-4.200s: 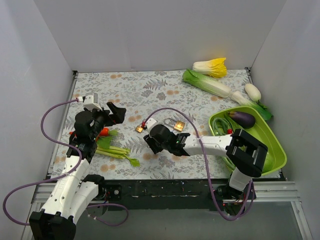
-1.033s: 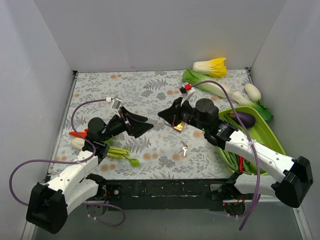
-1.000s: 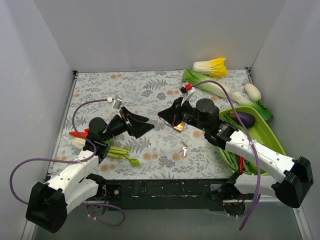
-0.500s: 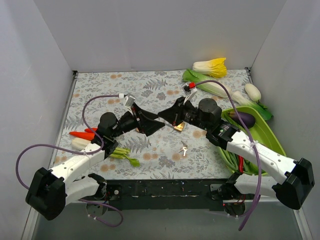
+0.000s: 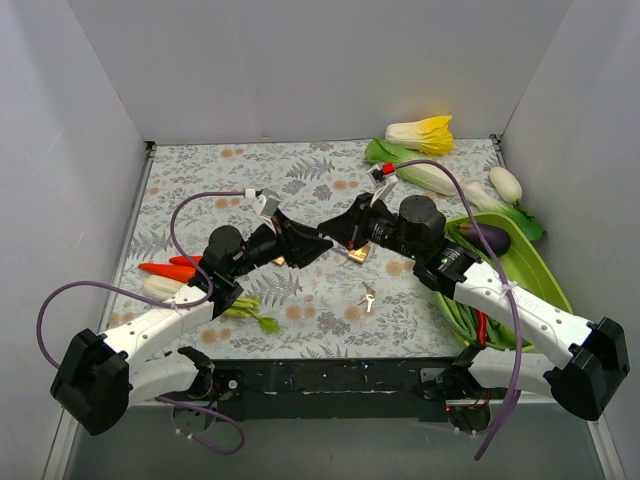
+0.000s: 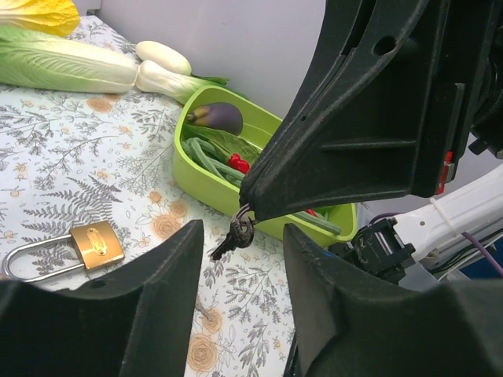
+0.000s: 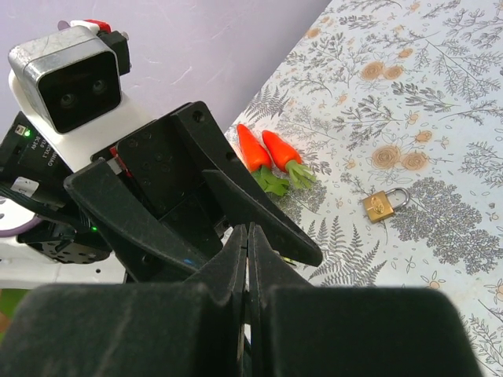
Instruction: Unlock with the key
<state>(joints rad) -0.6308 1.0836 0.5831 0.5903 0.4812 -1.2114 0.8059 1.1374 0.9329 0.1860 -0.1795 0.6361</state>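
A small dark key [image 6: 234,234] hangs on its ring from the tips of my right gripper [image 6: 250,206], which is shut on the ring. My left gripper [image 6: 244,255] is open, one jaw on either side of the hanging key and neither touching it. In the top view the left gripper [image 5: 316,244] and the right gripper [image 5: 326,232] meet tip to tip above mid-table, and the held key is hidden there. The brass padlock [image 5: 357,253] with a silver shackle lies on the cloth just right of them [image 6: 93,243]. A smaller brass padlock [image 7: 380,206] lies under the left arm.
A second set of silver keys [image 5: 368,297] lies on the cloth nearer the front. The green tray [image 5: 548,268] with an eggplant [image 5: 485,237] stands at the right. Cabbages [image 5: 415,167] lie at the back right, carrots [image 5: 165,270] and green stalks [image 5: 250,308] at the left.
My left arm has reached right until its jaws stand round the key hanging from the right gripper, and the jaws have narrowed. The right arm has risen well up.
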